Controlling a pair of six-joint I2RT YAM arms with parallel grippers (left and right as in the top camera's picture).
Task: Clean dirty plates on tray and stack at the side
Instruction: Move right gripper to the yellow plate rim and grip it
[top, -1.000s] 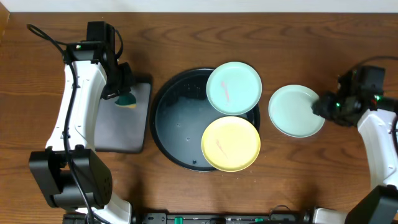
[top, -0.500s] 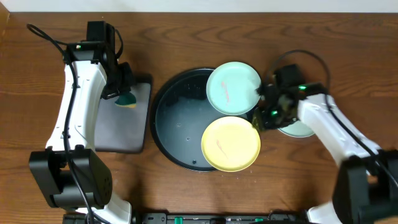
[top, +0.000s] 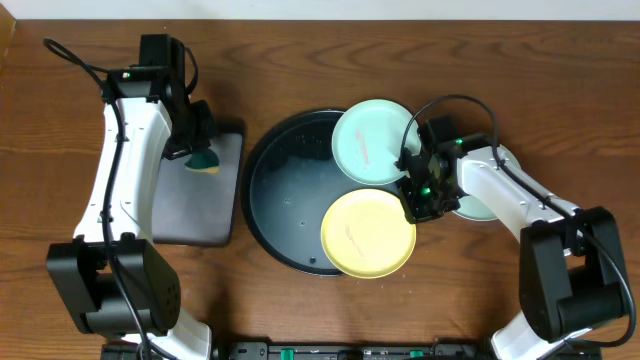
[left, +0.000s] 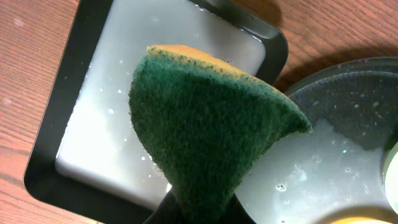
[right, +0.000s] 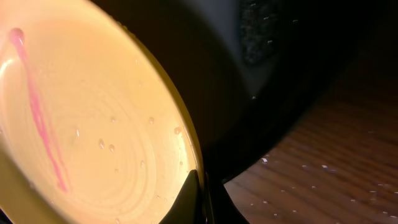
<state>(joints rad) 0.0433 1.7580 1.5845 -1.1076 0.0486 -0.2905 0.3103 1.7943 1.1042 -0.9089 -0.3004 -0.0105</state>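
The round black tray (top: 285, 190) holds a mint plate (top: 368, 138) with a pink smear at its upper right and a pale yellow plate (top: 366, 232) with a pink streak at its lower right. The yellow plate fills the left half of the right wrist view (right: 87, 124). My right gripper (top: 417, 203) is shut on the yellow plate's right rim (right: 200, 186). A second mint plate (top: 478, 203) lies on the table right of the tray, mostly hidden by my right arm. My left gripper (top: 203, 158) is shut on a green and yellow sponge (left: 205, 130) above the grey rectangular tray (top: 195, 195).
The grey rectangular tray (left: 93, 124) holds milky water. The black tray's floor (left: 348, 124) is wet with droplets. Wood table (top: 300, 60) surrounds both trays.
My right arm swung left from the mint plate on the table to the tray and closed on the yellow plate's rim, which shifted slightly left. The left arm has not moved.
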